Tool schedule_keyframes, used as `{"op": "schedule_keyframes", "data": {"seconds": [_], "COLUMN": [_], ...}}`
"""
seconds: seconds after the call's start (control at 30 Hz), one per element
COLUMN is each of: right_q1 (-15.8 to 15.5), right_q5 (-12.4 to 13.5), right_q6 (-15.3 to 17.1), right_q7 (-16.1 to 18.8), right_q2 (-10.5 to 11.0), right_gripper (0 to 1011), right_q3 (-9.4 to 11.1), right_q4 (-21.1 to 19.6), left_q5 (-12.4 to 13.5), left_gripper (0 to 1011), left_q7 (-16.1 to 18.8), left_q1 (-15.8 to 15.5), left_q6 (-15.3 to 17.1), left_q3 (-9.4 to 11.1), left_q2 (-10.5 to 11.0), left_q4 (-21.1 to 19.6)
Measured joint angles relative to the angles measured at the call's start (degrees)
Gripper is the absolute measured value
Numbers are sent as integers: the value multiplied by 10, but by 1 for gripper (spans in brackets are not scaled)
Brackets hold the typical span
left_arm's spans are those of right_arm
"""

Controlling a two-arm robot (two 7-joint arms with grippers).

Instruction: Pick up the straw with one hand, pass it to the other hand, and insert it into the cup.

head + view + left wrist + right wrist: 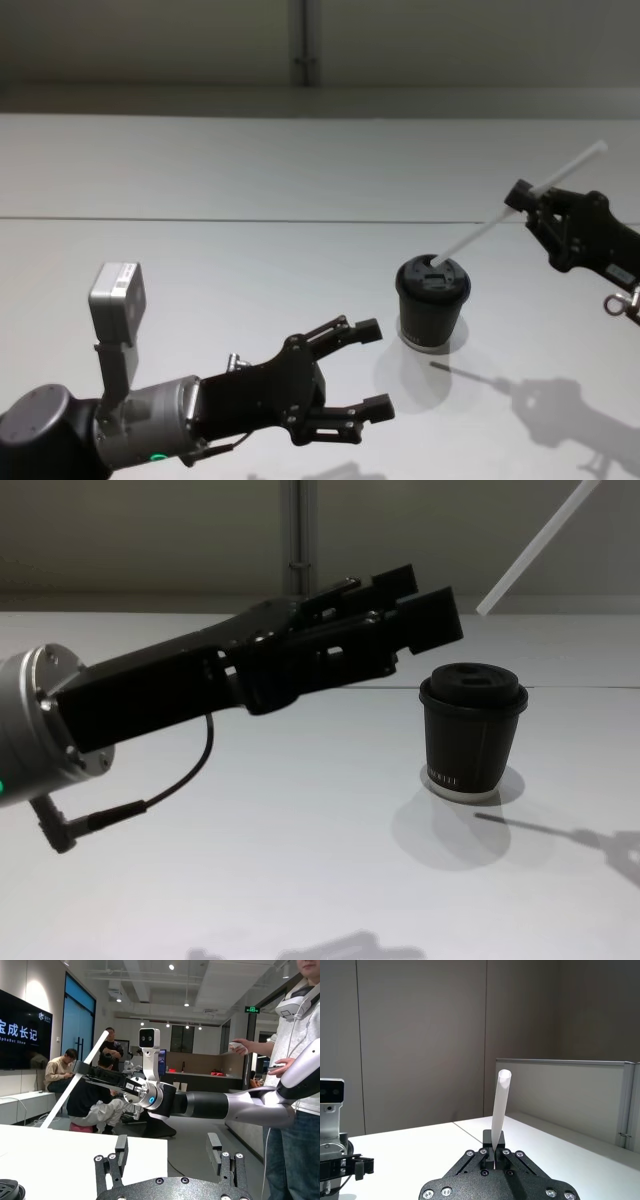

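In the head view, the thin white plastic straw [480, 232] slants up and to the right from above the small black paper cup [430, 305] with its black plastic lid, which stands upright on the white table [200, 280]. The black angular right gripper [520, 197], up and to the right of the cup, is clamped on the straw's upper half. The black left gripper [370, 368] hangs to the cup's left, its forked fingers spread and holding nothing. The left wrist view looks over those spread fingers to the right gripper pinching the tilted straw, with the cup's lid just in view at a lower corner. The right wrist view shows the jaws closed tight on the straw, which rises between them. The chest view gives the height: the straw's lower tip is apart from the lid, above and slightly right of the cup. The handover therefore looks done, and the insertion is the step in hand. The next move calls for tipping the straw more upright, lining its tip with the lid's small opening, and lowering it gently.
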Motion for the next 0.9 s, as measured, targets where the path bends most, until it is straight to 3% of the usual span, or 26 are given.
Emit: {"op": "schedule_keyframes", "data": {"seconds": [0.9], "right_q1": [-1], "right_q5": [-68], "right_q6": [47], "right_q7": [-109], "right_q2": [-14], "right_gripper": [11], "right_q3": [13], "right_q4": [-25], "left_q5": [0], "left_gripper": [1001], "left_q7": [0], "left_q1": [0], "left_q6": [0], "left_q3": [0], "left_q2": [0], "left_q4": [0]}}
